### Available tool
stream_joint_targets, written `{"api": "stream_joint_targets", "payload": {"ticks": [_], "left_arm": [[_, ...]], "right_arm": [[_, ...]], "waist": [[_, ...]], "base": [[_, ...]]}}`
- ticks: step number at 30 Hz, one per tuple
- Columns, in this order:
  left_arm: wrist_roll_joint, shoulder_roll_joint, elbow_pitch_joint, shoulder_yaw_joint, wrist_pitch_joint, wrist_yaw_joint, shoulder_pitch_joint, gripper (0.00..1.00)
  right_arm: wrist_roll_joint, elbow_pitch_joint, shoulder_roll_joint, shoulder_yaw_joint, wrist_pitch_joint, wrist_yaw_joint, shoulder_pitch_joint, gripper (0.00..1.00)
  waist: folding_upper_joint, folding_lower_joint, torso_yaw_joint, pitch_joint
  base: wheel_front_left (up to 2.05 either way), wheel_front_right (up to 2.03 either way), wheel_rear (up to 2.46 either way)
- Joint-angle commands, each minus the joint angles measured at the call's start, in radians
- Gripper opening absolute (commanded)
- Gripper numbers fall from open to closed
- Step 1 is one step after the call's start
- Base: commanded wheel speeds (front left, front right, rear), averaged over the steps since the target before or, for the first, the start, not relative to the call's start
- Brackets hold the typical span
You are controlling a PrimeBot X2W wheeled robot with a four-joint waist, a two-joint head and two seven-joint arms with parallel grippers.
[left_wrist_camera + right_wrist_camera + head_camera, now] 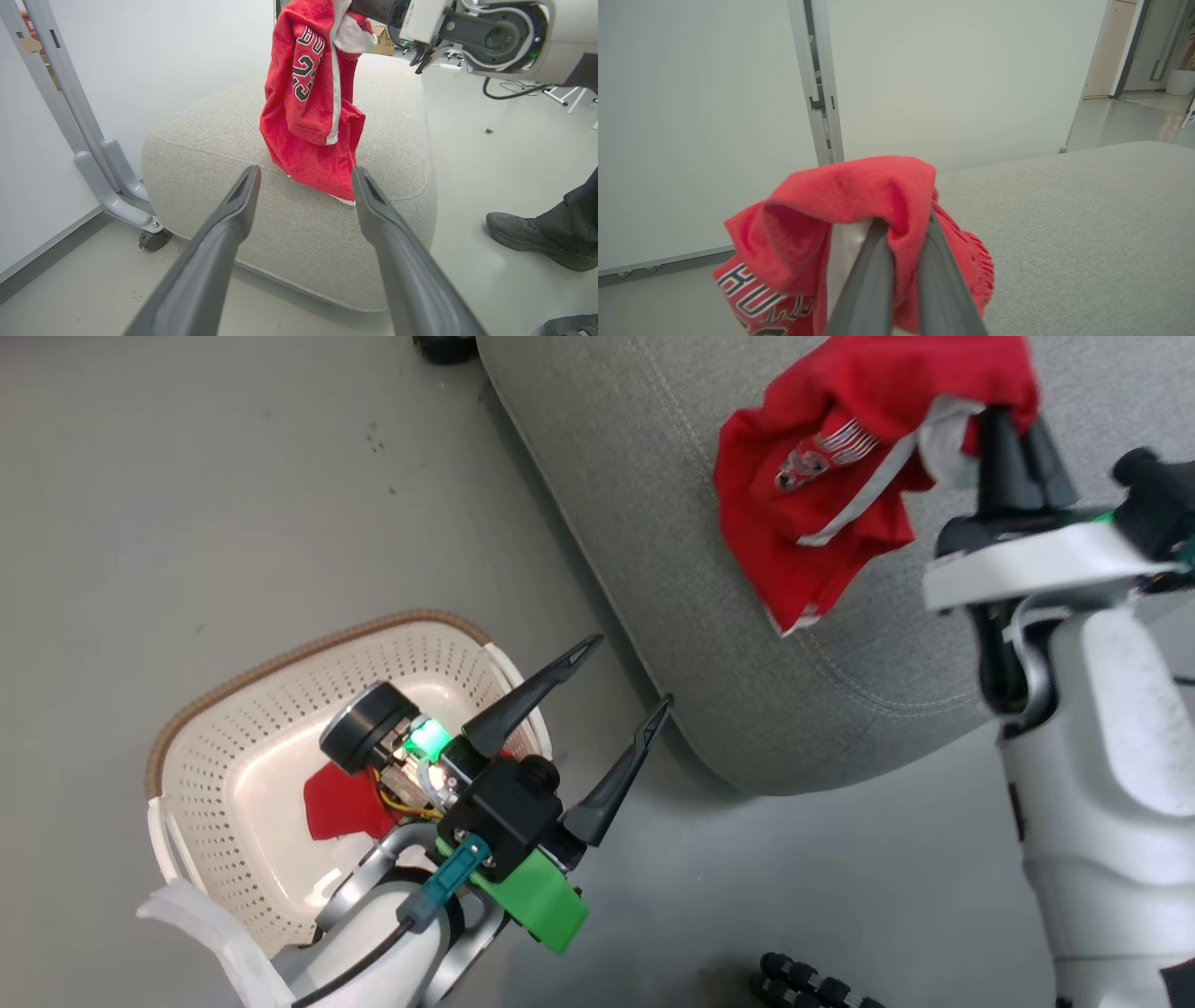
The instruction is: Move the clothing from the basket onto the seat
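Note:
A red garment (840, 467) with white trim hangs over the grey seat (653, 523), pinched at its top by my right gripper (1004, 425), which is shut on it. The left wrist view shows the same garment (313, 107) dangling with its lower hem touching the seat (261, 219). In the right wrist view the red cloth (840, 210) drapes over my closed fingers, white lettering below. My left gripper (630, 677) stands open and holds nothing, above the floor between the cream basket (215, 747) and the seat. Another red piece of clothing (341, 807) lies in the basket.
A person's dark shoe (528, 238) stands on the floor right of the seat. A grey wheeled frame (112, 186) stands against the white wall to the seat's left. Something black and knobbly (808, 985) lies on the floor at the head view's bottom edge.

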Motion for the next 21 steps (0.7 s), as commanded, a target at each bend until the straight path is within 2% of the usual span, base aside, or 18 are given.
{"api": "stream_joint_targets", "payload": {"ticks": [1, 7, 11, 17, 18, 19, 20, 21], "left_arm": [[0.012, 0.015, -0.011, 0.001, 0.001, -0.003, -0.032, 1.00], [0.021, 0.027, -0.040, -0.006, 0.007, -0.007, -0.098, 1.00], [0.024, 0.034, -0.045, -0.010, 0.007, -0.009, -0.128, 1.00], [0.014, 0.032, -0.029, -0.024, -0.008, -0.009, -0.147, 1.00], [0.012, 0.032, -0.024, -0.024, -0.010, -0.010, -0.147, 1.00], [0.009, 0.031, -0.018, -0.025, -0.012, -0.009, -0.147, 1.00], [0.008, 0.029, -0.014, -0.027, -0.016, -0.009, -0.148, 1.00], [0.006, 0.026, -0.011, -0.029, -0.020, -0.009, -0.148, 1.00]], "right_arm": [[-0.002, 0.002, -0.018, -0.025, -0.005, 0.000, -0.047, 0.00], [-0.022, 0.011, -0.100, -0.141, -0.005, 0.000, -0.187, 0.00], [-0.038, 0.065, -0.135, -0.186, -0.004, 0.000, -0.244, 0.00], [-0.084, 0.232, -0.128, -0.257, -0.004, 0.000, -0.262, 0.00], [-0.096, 0.258, -0.119, -0.266, -0.004, 0.000, -0.256, 0.06], [-0.104, 0.283, -0.111, -0.282, -0.004, 0.000, -0.246, 0.42], [-0.105, 0.291, -0.107, -0.294, -0.004, 0.000, -0.243, 0.63], [-0.109, 0.304, -0.104, -0.306, -0.004, 0.000, -0.231, 1.00]], "waist": [[-0.0001, -0.0001, 0.037, 0.114], [-0.0001, -0.0001, 0.090, 0.207], [-0.0001, -0.0001, 0.112, 0.255], [-0.0001, -0.0001, 0.131, 0.285], [-0.0001, -0.0001, 0.132, 0.286], [-0.0001, -0.0001, 0.133, 0.286], [-0.0001, -0.0001, 0.134, 0.285], [-0.0001, -0.0001, 0.137, 0.282]], "base": [[0.00, 0.00, 0.00], [0.00, 0.00, 0.00], [0.00, 0.00, 0.00], [0.00, 0.00, 0.00], [0.00, 0.00, 0.00], [0.00, 0.00, 0.00], [0.00, 0.00, 0.00], [0.00, 0.00, 0.00]]}}
